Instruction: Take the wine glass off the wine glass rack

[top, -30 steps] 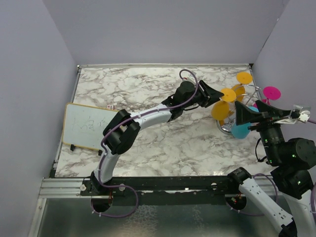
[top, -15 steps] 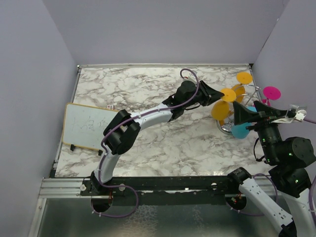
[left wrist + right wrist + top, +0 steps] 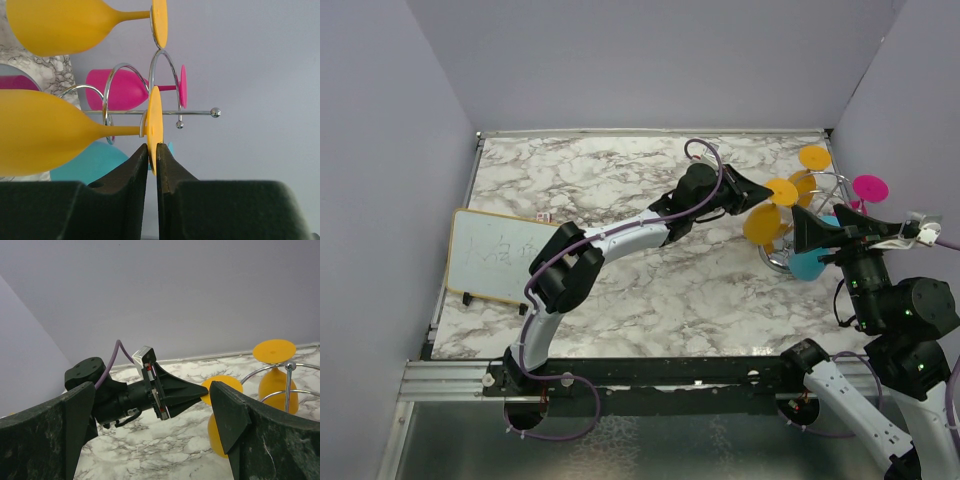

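The silver wine glass rack (image 3: 832,182) stands at the table's far right with several coloured glasses hanging on its wire arms (image 3: 196,113). My left gripper (image 3: 767,195) reaches in from the left and is shut (image 3: 152,152) on the thin foot disc (image 3: 154,120) of an orange wine glass (image 3: 45,132), whose stem still sits in a wire loop. In the right wrist view the left gripper's tips (image 3: 202,390) pinch that orange disc (image 3: 226,384). My right gripper (image 3: 840,228) hovers open (image 3: 150,390) just in front of the rack, holding nothing.
A second orange glass (image 3: 60,22), a pink one (image 3: 117,90) and a teal one (image 3: 90,162) hang close around the held glass. The side wall rises just right of the rack. A small whiteboard (image 3: 495,255) lies at the table's left edge.
The left jaws have closed onto the orange glass's foot disc, and its bowl has shifted slightly left. The right gripper edged a little down, then stayed put.
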